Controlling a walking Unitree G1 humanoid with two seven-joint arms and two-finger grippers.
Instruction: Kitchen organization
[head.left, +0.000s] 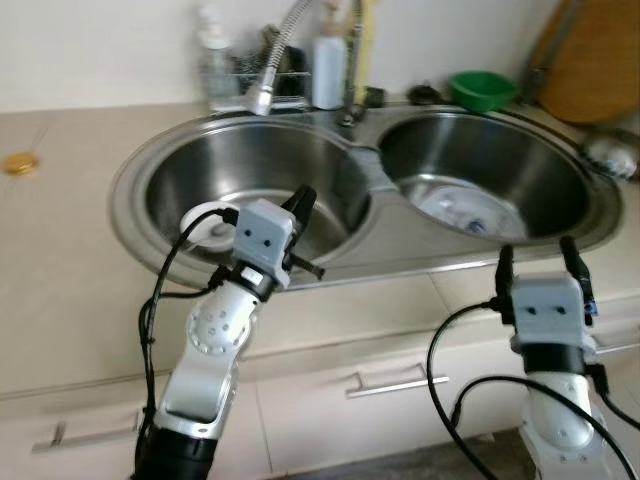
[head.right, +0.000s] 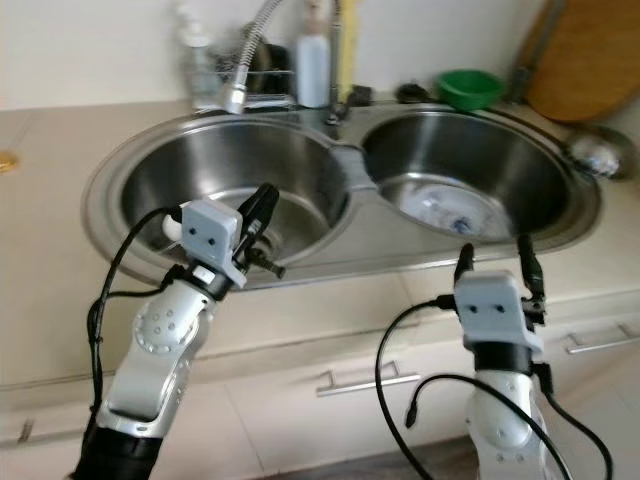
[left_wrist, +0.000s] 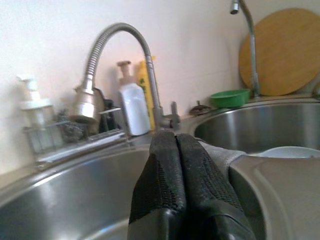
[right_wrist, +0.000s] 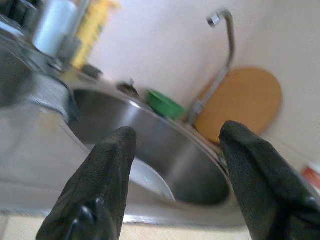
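Left hand (head.left: 303, 199) is hanging over the left sink basin (head.left: 200, 180) pinched closed on nothing, right hand (head.left: 540, 255) is sitting spread wide by the desk (head.left: 70, 290) edge.

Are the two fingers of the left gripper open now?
No, the left gripper is shut, its two black fingers pressed together over the left sink basin.

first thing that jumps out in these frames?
The steel double sink across the counter, with a white plate lying in its right basin. The left gripper hangs shut over the left basin, and the right gripper is open at the sink's front edge. A green bowl sits behind the right basin.
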